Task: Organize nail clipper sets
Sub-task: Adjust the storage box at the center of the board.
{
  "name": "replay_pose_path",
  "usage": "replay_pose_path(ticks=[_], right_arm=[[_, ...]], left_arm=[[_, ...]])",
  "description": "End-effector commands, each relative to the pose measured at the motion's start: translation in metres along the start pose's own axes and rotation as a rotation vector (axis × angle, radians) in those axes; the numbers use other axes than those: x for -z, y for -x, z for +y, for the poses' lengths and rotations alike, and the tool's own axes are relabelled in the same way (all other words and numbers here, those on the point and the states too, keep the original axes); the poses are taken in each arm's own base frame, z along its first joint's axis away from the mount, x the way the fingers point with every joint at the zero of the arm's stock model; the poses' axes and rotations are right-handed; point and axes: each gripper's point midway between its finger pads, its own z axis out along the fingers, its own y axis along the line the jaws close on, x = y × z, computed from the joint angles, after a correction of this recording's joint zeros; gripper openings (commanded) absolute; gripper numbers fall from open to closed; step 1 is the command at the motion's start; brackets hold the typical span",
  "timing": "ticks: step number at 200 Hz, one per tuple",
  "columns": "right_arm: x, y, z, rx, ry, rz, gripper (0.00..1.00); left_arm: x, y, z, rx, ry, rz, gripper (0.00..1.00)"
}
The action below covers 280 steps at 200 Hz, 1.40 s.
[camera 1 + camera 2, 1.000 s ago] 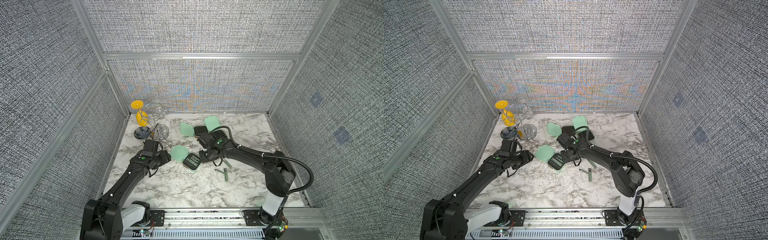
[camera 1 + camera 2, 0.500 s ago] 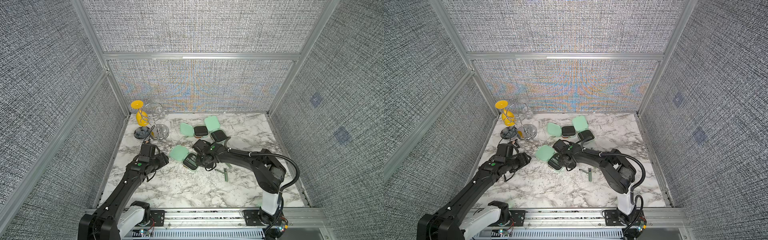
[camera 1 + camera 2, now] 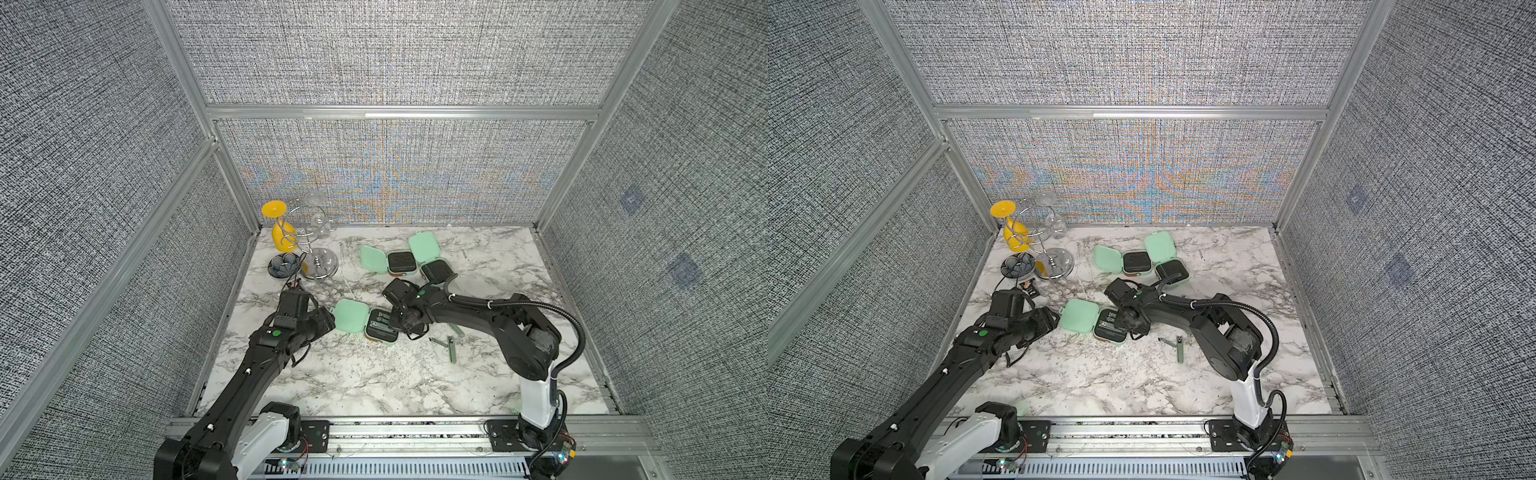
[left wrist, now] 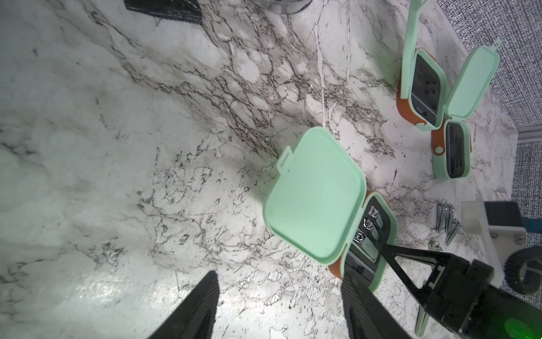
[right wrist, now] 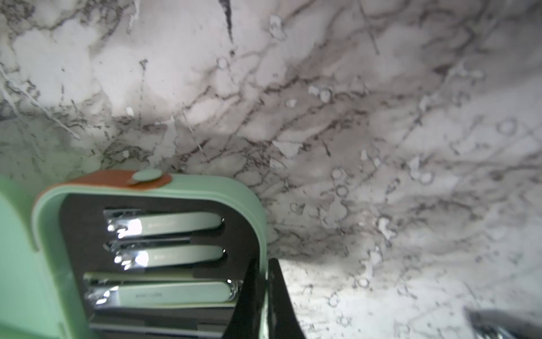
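Three mint-green nail clipper cases lie open on the marble. The near case (image 3: 380, 331) (image 3: 1111, 328) has its lid (image 4: 313, 196) flat beside it and holds three silvery-green clippers (image 5: 164, 224) in its black insert. My right gripper (image 3: 400, 323) (image 5: 265, 293) is shut on this case's green side wall (image 5: 258, 211), one finger inside and one outside. My left gripper (image 3: 327, 322) (image 4: 278, 276) stands open just left of the lid, with only bare marble between its fingers. The two other cases (image 3: 401, 264) (image 3: 436, 270) sit farther back. Loose tools (image 3: 451, 347) (image 4: 445, 223) lie right of the near case.
A wire spiral stand (image 3: 318, 266) with a yellow glass (image 3: 282, 237) stands in the back left corner. A dark flower-shaped dish (image 3: 284, 266) sits next to it, and a black packet (image 4: 164, 8) lies nearby. Textured enclosure walls ring the table.
My right gripper came down to the near case and closed on its side wall. My left arm drew back slightly and stays open.
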Motion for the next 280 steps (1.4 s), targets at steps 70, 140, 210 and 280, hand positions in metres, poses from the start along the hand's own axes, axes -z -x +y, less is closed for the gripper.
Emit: replay_pose_path(ticks=[70,140,210,280], right_arm=[[0.006,0.011,-0.024,0.168,-0.045,0.082,0.0],[0.0,0.005,-0.027,0.197,-0.038,0.122,0.0],[0.0,0.005,-0.028,0.213,-0.051,0.131,0.0],[0.007,0.01,-0.032,0.259,-0.125,0.106,0.0]], left_arm=[[-0.038,-0.036,0.022,0.094,-0.042,0.071,0.71],[-0.072,-0.051,0.046,0.11,0.088,0.182,0.63],[-0.088,-0.057,0.043,0.135,0.046,0.207,0.64],[-0.066,-0.045,0.029,0.113,-0.028,0.128,0.66]])
